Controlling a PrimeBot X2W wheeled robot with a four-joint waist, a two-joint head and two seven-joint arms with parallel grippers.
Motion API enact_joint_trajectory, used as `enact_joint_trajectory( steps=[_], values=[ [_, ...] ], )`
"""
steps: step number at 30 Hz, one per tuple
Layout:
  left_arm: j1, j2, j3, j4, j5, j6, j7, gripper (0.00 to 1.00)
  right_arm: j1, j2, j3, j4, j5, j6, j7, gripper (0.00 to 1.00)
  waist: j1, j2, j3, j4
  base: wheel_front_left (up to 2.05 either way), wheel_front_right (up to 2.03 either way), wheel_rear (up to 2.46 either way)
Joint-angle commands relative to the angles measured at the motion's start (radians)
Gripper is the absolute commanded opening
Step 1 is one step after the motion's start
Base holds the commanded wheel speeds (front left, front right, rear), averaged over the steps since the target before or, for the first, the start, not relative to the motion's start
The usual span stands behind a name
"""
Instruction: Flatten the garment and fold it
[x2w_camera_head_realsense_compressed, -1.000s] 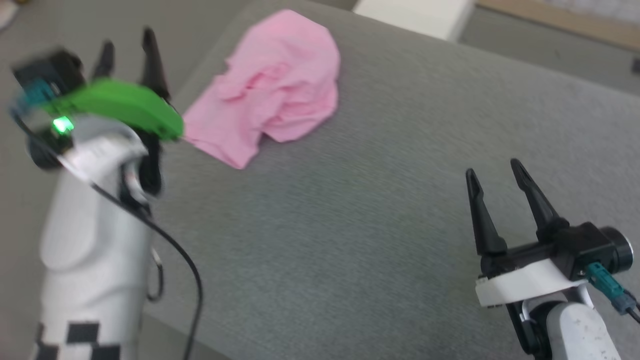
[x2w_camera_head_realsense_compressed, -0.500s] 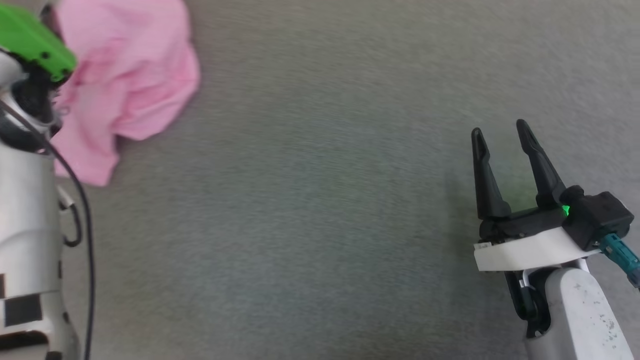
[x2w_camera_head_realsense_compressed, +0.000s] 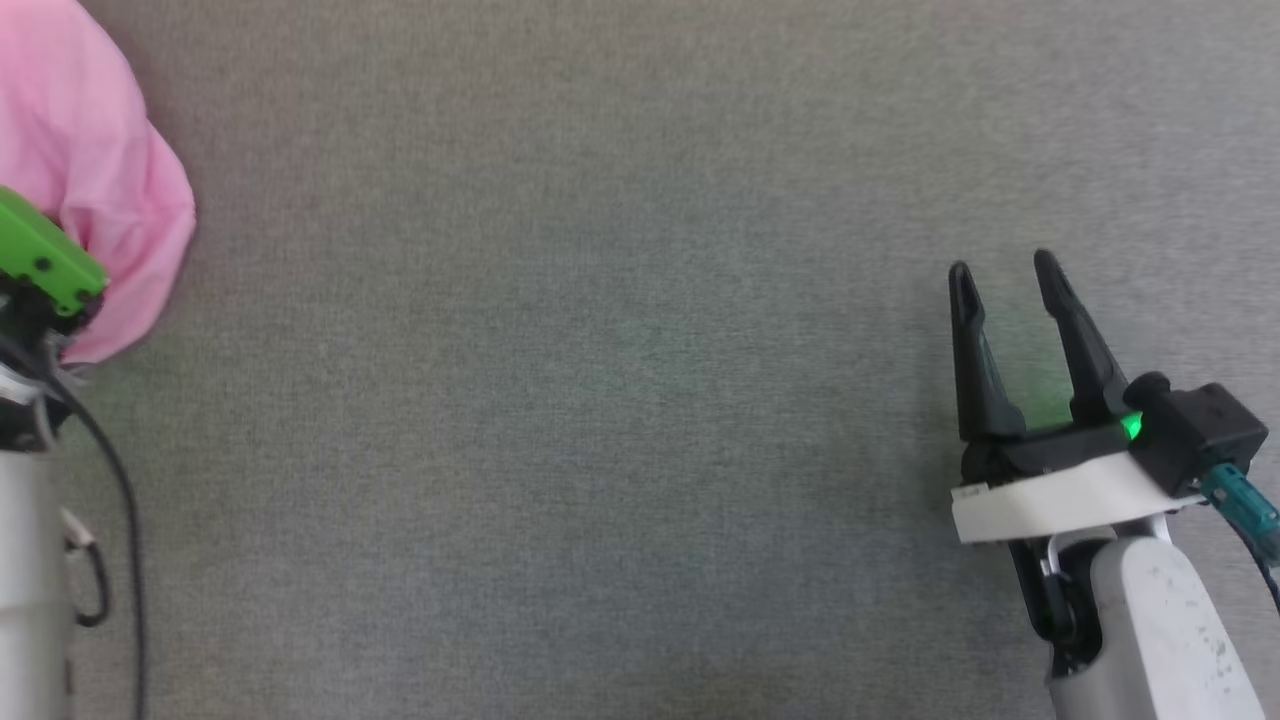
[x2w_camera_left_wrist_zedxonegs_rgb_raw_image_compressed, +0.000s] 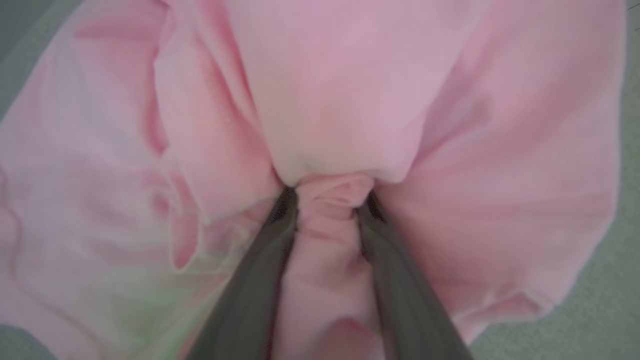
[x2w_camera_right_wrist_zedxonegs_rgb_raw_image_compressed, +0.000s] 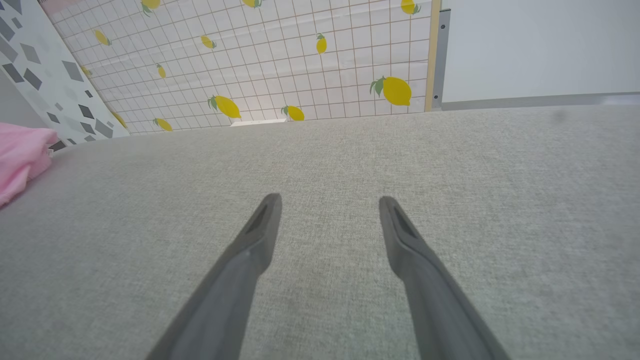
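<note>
Gripping advised firm before lifting: light pink crumpled cloth garment (x2w_camera_left_wrist_zedxonegs_rgb_raw_image_compressed: 350, 75), fold pinched by left gripper (x2w_camera_left_wrist_zedxonegs_rgb_raw_image_compressed: 327, 199); right gripper (x2w_camera_head_realsense_compressed: 1003, 266) held wide, empty.

Head camera looks straight down on the grey surface (x2w_camera_head_realsense_compressed: 620, 400); left wrist camera hangs close above the garment (x2w_camera_left_wrist_zedxonegs_rgb_raw_image_compressed: 350, 75) — right wrist camera skims low over the same surface, garment at its left, facing a lemon-print wall (x2w_camera_right_wrist_zedxonegs_rgb_raw_image_compressed: 310, 75).
</note>
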Motion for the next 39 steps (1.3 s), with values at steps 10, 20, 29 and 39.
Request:
enact_joint_trajectory(
  steps=[10,20,29,39],
  values=[
    [-0.053,-0.063,-0.098,0.027,0.132,-0.218,-0.586,0.0,0.126,0.0,-0.035,0.03,-0.012,-0.002,-0.006,1.0,-0.0001,0.0,-0.36,0.03,0.0,0.0,0.0],
    [-0.077,-0.267,-0.307,0.038,0.183,-0.328,-0.854,0.0,0.224,0.0,-0.059,0.03,-0.038,-0.002,0.0,1.0,-0.0001,0.0,-0.505,-0.075,0.0,0.0,0.0],
    [0.045,-0.395,-0.545,0.149,0.149,-0.384,-0.839,0.0,0.232,0.0,-0.05,0.004,-0.036,-0.002,0.02,1.0,-0.0001,0.0,-0.489,-0.251,0.0,0.0,0.0],
    [0.124,-0.403,-0.742,0.433,0.102,-0.385,-0.51,0.0,0.222,0.0,-0.04,0.015,-0.014,-0.002,0.018,1.0,-0.0001,0.0,-0.438,-0.366,0.0,0.0,0.0]
  ],
)
